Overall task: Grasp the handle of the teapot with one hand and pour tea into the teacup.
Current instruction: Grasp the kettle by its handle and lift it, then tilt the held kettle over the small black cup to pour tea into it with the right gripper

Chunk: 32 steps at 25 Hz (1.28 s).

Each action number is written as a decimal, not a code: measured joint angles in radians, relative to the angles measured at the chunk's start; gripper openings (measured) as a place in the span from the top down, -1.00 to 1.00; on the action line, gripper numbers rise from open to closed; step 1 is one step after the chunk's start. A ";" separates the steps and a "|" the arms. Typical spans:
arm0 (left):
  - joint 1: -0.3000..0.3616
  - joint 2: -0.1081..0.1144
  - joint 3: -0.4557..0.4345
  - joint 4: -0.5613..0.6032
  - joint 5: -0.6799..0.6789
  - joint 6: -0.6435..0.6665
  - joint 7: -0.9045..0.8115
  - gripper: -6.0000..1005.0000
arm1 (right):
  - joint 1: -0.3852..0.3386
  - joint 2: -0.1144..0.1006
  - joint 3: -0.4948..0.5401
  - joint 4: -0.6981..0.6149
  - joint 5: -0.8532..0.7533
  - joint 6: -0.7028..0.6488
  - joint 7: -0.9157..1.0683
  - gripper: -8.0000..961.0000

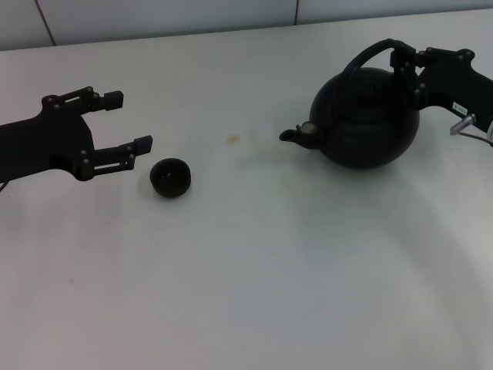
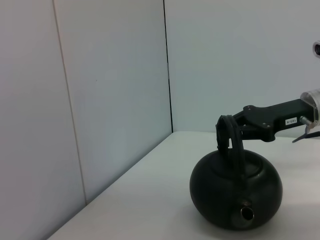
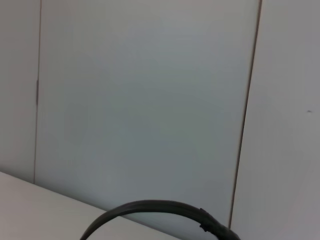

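- I see my right gripper [image 1: 406, 68] with its jaws clenched on the handle [image 1: 368, 52] of the teapot [image 1: 367, 117], far right on the counter [image 1: 254, 262].
- My left gripper [image 1: 127, 121] sits released, jaws spread, beside the teacup [image 1: 170, 177].

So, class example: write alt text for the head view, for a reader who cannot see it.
The right gripper grips the handle of a round black teapot on a white table, spout pointing left. Across the table, the open left gripper sits beside a small black teacup.
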 joint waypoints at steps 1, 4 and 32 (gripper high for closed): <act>0.001 0.000 0.000 0.000 0.000 0.000 0.000 -0.60 | 0.000 0.000 0.000 0.003 0.001 0.000 -0.005 0.78; 0.001 0.000 0.000 0.000 0.000 0.000 0.000 -0.60 | 0.001 0.001 -0.001 0.004 0.012 0.000 -0.008 0.78; 0.008 -0.001 -0.009 0.002 -0.006 0.008 0.013 -0.60 | 0.113 0.001 0.008 0.100 0.069 -0.066 -0.021 0.78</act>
